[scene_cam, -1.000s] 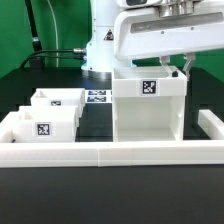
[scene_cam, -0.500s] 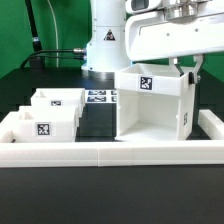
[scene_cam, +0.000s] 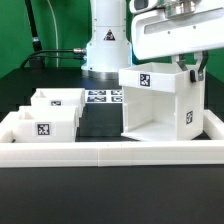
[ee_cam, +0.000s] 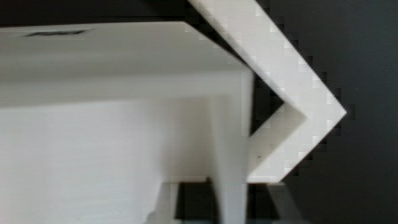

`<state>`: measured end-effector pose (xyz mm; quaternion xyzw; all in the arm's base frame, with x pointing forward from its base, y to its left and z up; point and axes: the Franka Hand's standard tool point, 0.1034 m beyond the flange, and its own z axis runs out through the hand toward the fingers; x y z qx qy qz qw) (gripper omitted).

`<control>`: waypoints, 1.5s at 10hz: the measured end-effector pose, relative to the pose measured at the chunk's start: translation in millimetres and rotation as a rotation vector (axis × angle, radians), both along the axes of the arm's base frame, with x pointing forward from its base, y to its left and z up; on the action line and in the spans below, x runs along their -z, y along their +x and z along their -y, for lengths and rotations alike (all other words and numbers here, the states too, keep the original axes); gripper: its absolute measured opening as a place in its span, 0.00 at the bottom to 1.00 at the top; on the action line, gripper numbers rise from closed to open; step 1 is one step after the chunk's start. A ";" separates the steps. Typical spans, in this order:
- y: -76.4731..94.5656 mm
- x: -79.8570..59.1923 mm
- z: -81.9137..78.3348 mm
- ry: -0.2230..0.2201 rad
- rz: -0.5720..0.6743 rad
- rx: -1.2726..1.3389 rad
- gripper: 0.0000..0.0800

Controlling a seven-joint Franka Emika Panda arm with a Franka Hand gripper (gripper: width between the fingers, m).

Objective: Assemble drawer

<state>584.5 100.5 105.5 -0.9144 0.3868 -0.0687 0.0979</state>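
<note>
The tall white drawer housing (scene_cam: 158, 102) stands on the table on the exterior view's right, turned so that its open side and a tagged side wall both show. My gripper (scene_cam: 189, 68) comes down from above and is shut on the top edge of the housing's right wall. In the wrist view the gripper (ee_cam: 237, 202) has a dark finger on each side of that thin white wall (ee_cam: 267, 70). Two small white trays stand on the exterior view's left, one in front (scene_cam: 42, 124) and one behind (scene_cam: 58, 100), each with a square tag.
A long low white wall (scene_cam: 100, 153) runs along the table's front and turns back at both ends. The marker board (scene_cam: 100, 97) lies flat behind the trays, at the foot of the robot's base (scene_cam: 105, 45). Black table surface shows between trays and housing.
The housing has turned in my grip and shifted toward the exterior view's right. Its open side now shows less and its tagged side wall more. The trays have not moved.
</note>
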 end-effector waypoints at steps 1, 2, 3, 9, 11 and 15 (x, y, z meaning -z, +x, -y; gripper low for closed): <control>0.4 -1.1 -0.6 0.025 -0.006 0.082 0.06; -2.2 -0.9 0.7 0.066 -0.030 0.237 0.06; -5.2 0.7 1.6 0.100 -0.072 0.401 0.06; -7.2 4.0 4.3 0.182 -0.129 0.685 0.06; -1.4 6.7 1.9 0.182 -0.129 0.672 0.06; 38.9 6.5 -2.1 0.200 -0.138 0.667 0.06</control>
